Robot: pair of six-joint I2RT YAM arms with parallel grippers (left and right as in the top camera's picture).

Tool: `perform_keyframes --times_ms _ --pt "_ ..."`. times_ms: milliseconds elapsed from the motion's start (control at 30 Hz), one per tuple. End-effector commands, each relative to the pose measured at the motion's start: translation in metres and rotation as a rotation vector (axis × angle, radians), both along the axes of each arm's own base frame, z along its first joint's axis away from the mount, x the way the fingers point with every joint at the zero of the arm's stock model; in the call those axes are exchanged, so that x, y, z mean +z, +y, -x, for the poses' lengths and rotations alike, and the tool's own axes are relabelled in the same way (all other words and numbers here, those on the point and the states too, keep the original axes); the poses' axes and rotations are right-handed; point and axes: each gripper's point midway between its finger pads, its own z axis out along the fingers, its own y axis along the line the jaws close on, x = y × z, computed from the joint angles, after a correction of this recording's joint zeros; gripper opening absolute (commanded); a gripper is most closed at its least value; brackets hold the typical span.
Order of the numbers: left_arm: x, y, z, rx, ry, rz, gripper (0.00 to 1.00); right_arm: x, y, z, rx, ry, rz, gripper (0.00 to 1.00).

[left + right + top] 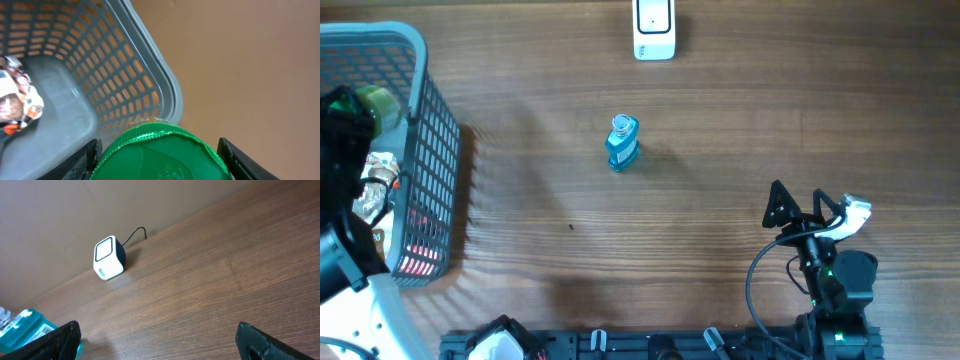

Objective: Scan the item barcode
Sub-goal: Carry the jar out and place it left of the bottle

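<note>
While the left claw (159, 169) is clamped across a green lid (150, 145), one finger on each side of its rim, whatever hangs below that lid is hidden. I cannot tell its shape or where the barcode sits. The lid hangs over the inside of the grey plastic basket (150, 75), close to the basket's right wall. A crinkled foil-wrapped packet (15, 100) lies on the basket floor, toward its left side.

The lid looks like stiff moulded plastic, and its ribbed edge should give the fingers purchase. The item is probably light, but a round, smooth top could twist in the grip if it is swung fast. Holding it at the lid seems sound, since that leaves the body free to face a reader.

A blue bottle (623, 143) stands upright on the tabletop (720, 120), well to the right of the basket. The white barcode scanner (654, 30) sits farther right and toward the far edge. Farthest from the basket, near the front edge, the right claw (812, 208) hangs spread wide with nothing in it.
</note>
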Motion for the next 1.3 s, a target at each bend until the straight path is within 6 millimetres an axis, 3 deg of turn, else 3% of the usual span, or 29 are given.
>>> perform_keyframes --times_ms 0,100,233,300,467,567,967,1067,1267 --pt "0.011 -0.029 -0.011 -0.109 -0.044 0.011 0.6 0.001 0.003 0.0 0.012 -0.003 -0.008 1.0" --pt "0.01 -0.056 -0.028 -0.207 -0.046 0.011 0.6 0.001 0.003 0.0 0.012 -0.003 -0.008 1.0" --pt "-0.017 -0.093 -0.062 -0.293 0.036 0.008 0.62 0.001 0.003 0.0 0.012 -0.003 -0.008 1.0" --pt "-0.041 -0.108 -0.081 -0.317 0.103 0.003 0.62 0.001 0.003 0.0 0.012 -0.003 -0.008 1.0" --pt "-0.132 -0.152 -0.127 -0.398 0.332 0.005 0.63 0.001 0.003 0.0 0.012 -0.003 -0.008 1.0" --pt "-0.168 -0.168 -0.141 -0.436 0.403 0.013 0.63 0.001 0.003 0.0 0.012 -0.004 -0.008 1.0" --pt "-0.269 -0.221 -0.15 -0.494 0.626 -0.08 0.64 0.001 0.003 0.0 0.012 -0.004 -0.008 1.0" --pt "-0.285 -0.236 -0.149 -0.526 0.653 -0.088 0.65 0.001 0.003 0.0 0.012 -0.004 -0.008 1.0" --pt "-0.296 -0.251 -0.148 -0.554 0.667 -0.106 0.68 0.001 0.003 0.0 0.012 -0.004 -0.008 1.0"
